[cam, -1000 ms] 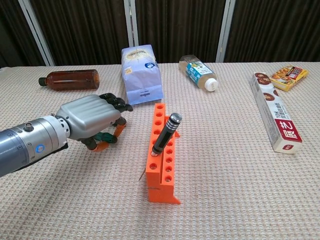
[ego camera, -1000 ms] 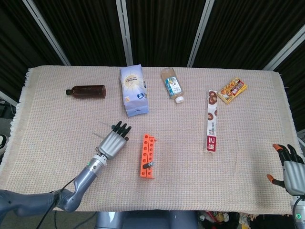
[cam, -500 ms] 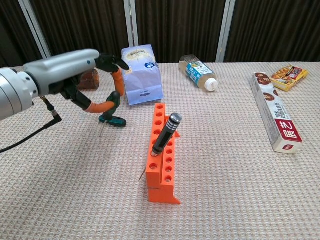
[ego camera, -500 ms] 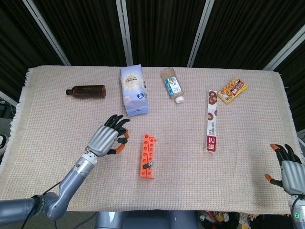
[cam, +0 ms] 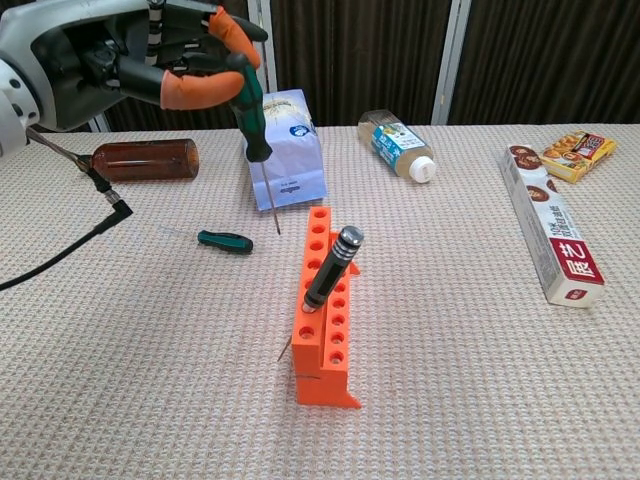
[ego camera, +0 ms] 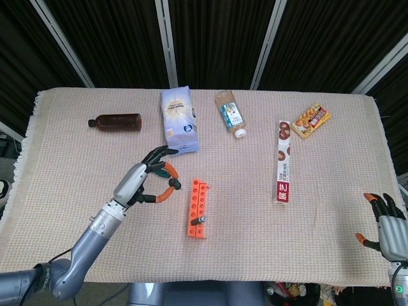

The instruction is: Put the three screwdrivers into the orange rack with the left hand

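The orange rack (ego camera: 197, 208) (cam: 325, 320) stands near the table's middle, with a black-handled screwdriver (cam: 333, 265) (ego camera: 199, 220) leaning in one of its holes. My left hand (ego camera: 145, 181) (cam: 150, 55) is raised to the left of the rack and holds a green-handled screwdriver (cam: 250, 115) (ego camera: 169, 171), shaft pointing down. A second green-handled screwdriver (cam: 225, 240) lies flat on the cloth left of the rack; the head view shows only part of it. My right hand (ego camera: 386, 223) hangs at the table's near right corner, fingers apart and holding nothing.
Along the far side lie a brown bottle (ego camera: 116, 121), a blue-white bag (ego camera: 179, 120), a clear bottle (ego camera: 230, 113), a long biscuit box (ego camera: 284, 161) and a small snack box (ego camera: 310, 120). A black cable (cam: 60, 260) trails from the left arm.
My left hand has lifted off the cloth with one green-handled screwdriver and risen up and towards the rack. The other green one stays on the cloth. The right hand barely moved.
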Motion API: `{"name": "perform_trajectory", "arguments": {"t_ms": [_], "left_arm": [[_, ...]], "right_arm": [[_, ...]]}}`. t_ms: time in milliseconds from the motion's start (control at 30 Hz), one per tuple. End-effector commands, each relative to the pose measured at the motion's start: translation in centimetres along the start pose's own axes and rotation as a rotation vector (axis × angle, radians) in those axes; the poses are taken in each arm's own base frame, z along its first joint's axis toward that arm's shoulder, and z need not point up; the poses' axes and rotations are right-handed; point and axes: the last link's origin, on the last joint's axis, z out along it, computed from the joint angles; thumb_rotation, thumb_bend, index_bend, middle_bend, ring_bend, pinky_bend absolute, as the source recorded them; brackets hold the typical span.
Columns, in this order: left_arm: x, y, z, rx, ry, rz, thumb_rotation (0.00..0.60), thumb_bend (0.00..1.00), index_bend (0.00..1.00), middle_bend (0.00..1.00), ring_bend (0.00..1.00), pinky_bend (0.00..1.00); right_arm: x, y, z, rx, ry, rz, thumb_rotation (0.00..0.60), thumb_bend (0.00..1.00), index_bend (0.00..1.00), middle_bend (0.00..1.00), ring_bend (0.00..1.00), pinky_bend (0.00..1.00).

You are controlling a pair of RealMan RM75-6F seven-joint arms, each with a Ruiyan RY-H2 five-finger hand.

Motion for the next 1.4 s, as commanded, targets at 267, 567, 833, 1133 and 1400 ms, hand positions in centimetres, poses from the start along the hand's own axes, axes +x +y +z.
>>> {"name": "perform_trajectory", "arguments": {"t_ms": [267, 567, 833, 1133, 1400], "left_arm": [[-0.5, 2.8, -0.1, -0.057, -0.107, -0.091, 0.6, 0.63, 0.76, 0.11, 0.0, 0.0], [-0.8, 3.2, -0.5, -0.051, -0.133, -0.057, 0.6, 0.63, 0.75, 0.11, 0.0, 0.0], [-1.3, 2.3, -0.1, -0.023, -0.135, -0.03, 0.6, 0.63, 0.75, 0.11, 0.0, 0.0], [-1.8, 2.0, 0.4, -0.003, -0.149, -0.034, 0.6, 0.63, 0.75, 0.11, 0.0, 0.0], [-2.2, 1.4, 0.5, 0.013, -0.155, -0.004, 0.6, 0.63, 0.75, 0.11, 0.0, 0.0]], "right_arm": [[0.0, 0.3, -0.1, -0.013, -0.001, 0.002, 0.6, 0.09, 0.12, 0.12, 0.02, 0.21], [-0.1, 0.8, -0.2, -0.021, -0.001, 0.007, 0.6, 0.09, 0.12, 0.12, 0.02, 0.21], [-0.2, 0.9, -0.2, -0.025, -0.006, 0.008, 0.6, 0.09, 0.12, 0.12, 0.02, 0.21], [-0.3, 1.0, -0.1, -0.029, -0.01, 0.007, 0.6, 0.09, 0.12, 0.12, 0.02, 0.21], [-0.4, 0.7, 0.0, -0.014, -0.012, 0.01, 0.6, 0.09, 0.12, 0.12, 0.02, 0.21]]}}
